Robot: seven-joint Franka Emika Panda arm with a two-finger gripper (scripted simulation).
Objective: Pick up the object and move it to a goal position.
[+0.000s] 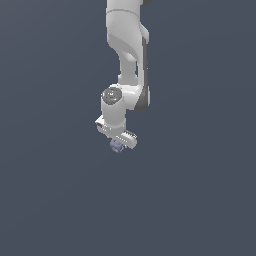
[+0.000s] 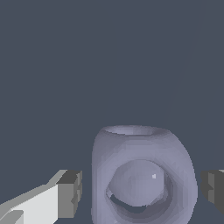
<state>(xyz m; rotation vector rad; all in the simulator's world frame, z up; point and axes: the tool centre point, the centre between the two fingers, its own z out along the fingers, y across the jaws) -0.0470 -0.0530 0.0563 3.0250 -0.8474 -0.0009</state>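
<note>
The object (image 1: 117, 146) is a small lavender-blue lump peeking out just under the white gripper (image 1: 119, 142) in the exterior view. In the wrist view it (image 2: 142, 175) is a rounded hollow block with a ball-like shape inside and an open rim at one end. The gripper (image 2: 142, 192) straddles it. One dark finger pad (image 2: 70, 194) and the other (image 2: 214, 188) stand on either side of the object, each with a visible gap. The gripper is open and holds nothing.
The white arm (image 1: 127, 45) comes down from the top middle of the exterior view. The floor (image 1: 200, 200) is a flat dark grey-blue surface with nothing else on it in either view.
</note>
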